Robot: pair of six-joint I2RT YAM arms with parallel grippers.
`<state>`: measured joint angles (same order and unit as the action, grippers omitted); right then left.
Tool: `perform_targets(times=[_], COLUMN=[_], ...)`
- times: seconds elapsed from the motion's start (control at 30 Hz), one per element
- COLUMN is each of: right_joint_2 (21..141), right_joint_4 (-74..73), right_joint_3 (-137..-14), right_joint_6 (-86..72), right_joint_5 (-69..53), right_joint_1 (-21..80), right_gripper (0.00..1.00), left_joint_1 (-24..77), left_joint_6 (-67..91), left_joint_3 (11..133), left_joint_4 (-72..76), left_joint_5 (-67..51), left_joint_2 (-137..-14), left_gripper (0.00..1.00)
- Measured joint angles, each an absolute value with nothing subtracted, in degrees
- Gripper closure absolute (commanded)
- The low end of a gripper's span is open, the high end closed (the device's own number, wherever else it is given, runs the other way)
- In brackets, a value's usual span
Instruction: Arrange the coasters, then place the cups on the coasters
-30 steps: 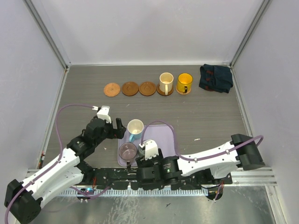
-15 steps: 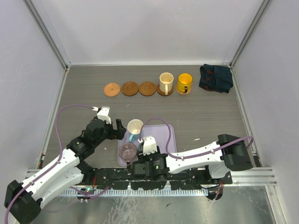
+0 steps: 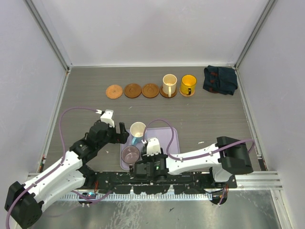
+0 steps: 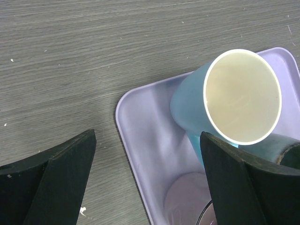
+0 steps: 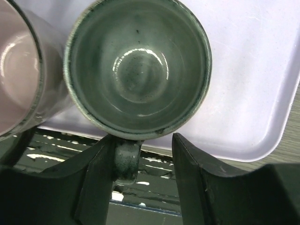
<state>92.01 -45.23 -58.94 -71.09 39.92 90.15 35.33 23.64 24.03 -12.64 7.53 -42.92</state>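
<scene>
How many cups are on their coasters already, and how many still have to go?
Done: all five coasters sit in a row, and the cream cup and yellow cup stand on two of them. In hand: the right end effector straddles the handle of the grey-green cup on the lavender tray, not yet clamped. Left: that cup, the light blue cup and the mauve cup need the three bare coasters.

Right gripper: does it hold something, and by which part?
Nothing is gripped yet. The right gripper has its fingers on both sides of the green cup's handle, with a gap beside one finger.
</scene>
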Motion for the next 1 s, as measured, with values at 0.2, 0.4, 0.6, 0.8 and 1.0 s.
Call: perform_targets(times=[0.2,0.4,0.6,0.8,1.0], right_joint_2=[90.3,87.2,89.0,90.2,90.2], right_joint_4=[-46.7,-46.5,-46.2,-44.8,-44.1], right_joint_3=[-54.8,-53.0,-54.5,-55.6,-55.5], right_joint_6=[-72.6,-72.2,-70.1,-68.4,-67.3], right_joint_5=[39.3,38.9,38.9,38.3,37.3], right_joint_1=[90.1,90.1,90.0,89.9,89.1], right_gripper=[0.47,0.47,0.47,0.51,0.62], left_joint_1=[35.3,35.3,35.3,35.3,35.3], left_joint_6=[23.9,24.6,24.7,24.7,24.7], left_joint_3=[23.5,23.3,23.2,22.7,22.2], left_joint_4=[-12.4,-12.3,-12.3,-12.3,-12.3], left_joint_5=[7.4,7.4,7.4,7.5,7.5], left_joint_2=[-42.9,-42.9,-42.9,-42.2,-42.0], left_gripper=[0.07,0.07,0.06,0.06,0.06])
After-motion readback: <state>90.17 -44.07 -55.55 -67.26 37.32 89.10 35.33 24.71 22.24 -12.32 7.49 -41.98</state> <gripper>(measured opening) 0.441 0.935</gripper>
